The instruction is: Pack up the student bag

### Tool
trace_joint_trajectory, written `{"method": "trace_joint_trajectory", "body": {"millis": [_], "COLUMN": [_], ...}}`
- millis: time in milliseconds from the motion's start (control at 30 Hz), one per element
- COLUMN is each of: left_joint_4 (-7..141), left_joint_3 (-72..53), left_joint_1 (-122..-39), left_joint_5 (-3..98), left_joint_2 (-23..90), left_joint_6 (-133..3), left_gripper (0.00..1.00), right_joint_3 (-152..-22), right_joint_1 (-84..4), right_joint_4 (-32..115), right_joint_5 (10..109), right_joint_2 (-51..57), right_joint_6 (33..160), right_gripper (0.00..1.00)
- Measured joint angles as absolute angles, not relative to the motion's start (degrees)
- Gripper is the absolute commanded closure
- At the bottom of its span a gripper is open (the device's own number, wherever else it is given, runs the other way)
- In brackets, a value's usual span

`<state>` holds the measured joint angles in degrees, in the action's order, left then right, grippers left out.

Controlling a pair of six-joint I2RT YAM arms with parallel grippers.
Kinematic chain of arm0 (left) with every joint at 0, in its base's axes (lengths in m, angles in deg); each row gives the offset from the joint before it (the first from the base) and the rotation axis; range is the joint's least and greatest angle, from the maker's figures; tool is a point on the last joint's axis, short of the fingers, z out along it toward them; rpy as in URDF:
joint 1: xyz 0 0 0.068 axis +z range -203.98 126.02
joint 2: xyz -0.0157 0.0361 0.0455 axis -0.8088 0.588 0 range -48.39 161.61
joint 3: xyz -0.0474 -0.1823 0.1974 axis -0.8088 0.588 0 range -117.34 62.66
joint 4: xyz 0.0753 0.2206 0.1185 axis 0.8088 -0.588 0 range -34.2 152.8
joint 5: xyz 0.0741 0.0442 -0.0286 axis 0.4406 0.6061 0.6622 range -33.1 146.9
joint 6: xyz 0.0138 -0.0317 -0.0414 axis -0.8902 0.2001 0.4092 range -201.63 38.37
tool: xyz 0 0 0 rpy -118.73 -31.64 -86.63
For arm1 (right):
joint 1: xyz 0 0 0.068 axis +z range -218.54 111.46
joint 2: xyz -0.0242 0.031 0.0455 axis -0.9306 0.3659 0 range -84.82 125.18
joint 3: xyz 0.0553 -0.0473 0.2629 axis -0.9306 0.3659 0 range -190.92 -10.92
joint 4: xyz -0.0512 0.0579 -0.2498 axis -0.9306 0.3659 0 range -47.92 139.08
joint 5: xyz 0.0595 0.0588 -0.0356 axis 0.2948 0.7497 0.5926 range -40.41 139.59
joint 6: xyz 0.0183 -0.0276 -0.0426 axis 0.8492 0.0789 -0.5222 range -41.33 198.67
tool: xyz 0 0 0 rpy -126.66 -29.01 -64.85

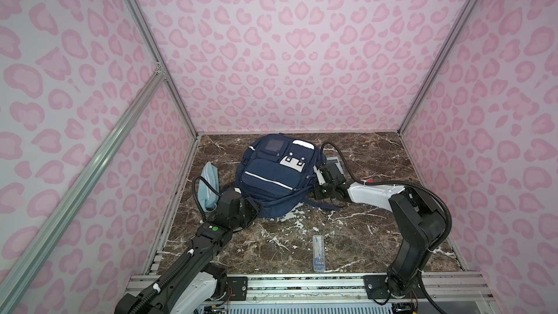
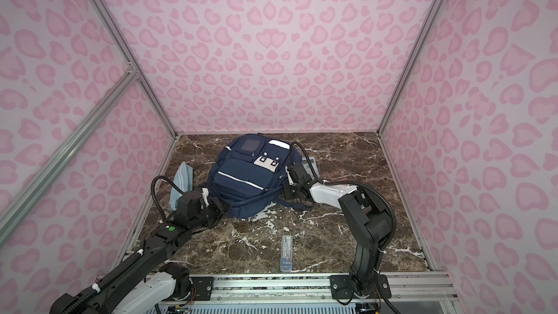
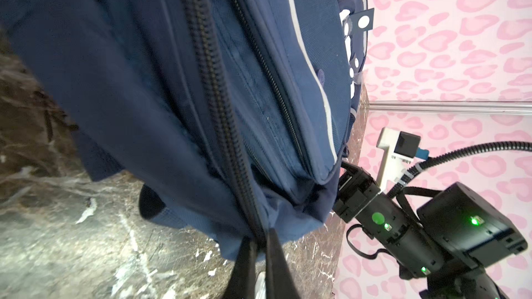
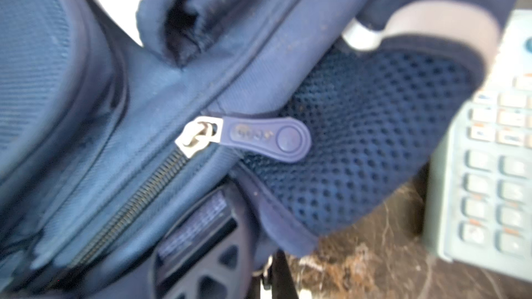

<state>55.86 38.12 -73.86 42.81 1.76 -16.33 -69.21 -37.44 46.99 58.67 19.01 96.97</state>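
1. Top views both show, nearest to the front rail, a clear plastic case. It lies flat on the brown marble table w/ thin metal instruments inside, well apart from everything else.
2. Next comes the left tool, at the near-left corner of the student bag. In the left wrist view its two dark fingers are pressed together and pinch the bag exactly where the long zip line ends. Which small part sits btw them I cannot tell.
3. The student bag lies w/ its front up, approx in the middle of the table and more to the far half. Its top end points to the near side. The white stripe and the white patch w/ dark dots face up.
4. The right tool is against the right side of the bag and touches it. It is closed. The right wrist view is blurred, so I cannot tell if cloth is caught btw the fingers. The same view shows a zip pull, a metal slider w/ a blue tab, lying on dark mesh.
5. A light-blue pouch lies near the bag's left side, close to the left wall.
6. A calculator lies behind the right tool, just beside the bag and partly hidden by the arm.
7. Farthest is the pink-spotted wall.
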Motion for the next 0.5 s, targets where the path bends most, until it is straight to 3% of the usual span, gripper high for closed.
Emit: {"method": "trace_joint_trajectory", "body": {"millis": [33, 67, 133, 200, 267, 500], "left_joint_4": [55.79, 55.79, 55.27, 54.70, 54.35, 53.93], "left_joint_3": [38.17, 38.30, 38.43, 38.43, 38.17, 36.46], "left_joint_1": [-73.40, -73.10, -72.75, -72.35, -72.13, -72.16], "left_joint_5": [42.29, 41.85, 41.92, 42.90, 42.81, 40.85], "left_joint_2": [1.45, 1.17, 0.93, 0.91, 1.41, 3.07], "left_joint_6": [-16.72, -16.88, -17.66, -18.76, -20.00, -23.70], "left_gripper": [0.97, 0.97, 0.97, 0.97, 0.97, 0.97], "right_joint_3": [-69.21, -68.88, -67.96, -66.67, -66.10, -70.91], "right_joint_1": [-37.71, -37.86, -37.99, -38.58, -38.97, -40.90], "right_joint_4": [46.90, 46.55, 46.34, 46.90, 48.13, 48.87], "right_joint_5": [59.41, 59.94, 59.55, 57.49, 56.68, 58.21], "right_joint_2": [18.99, 18.66, 17.44, 15.32, 12.89, 10.40], "right_joint_6": [96.80, 96.45, 96.40, 96.05, 95.75, 95.75], "right_gripper": [0.94, 0.69, 0.39, 0.24, 0.02, 0.01]}}
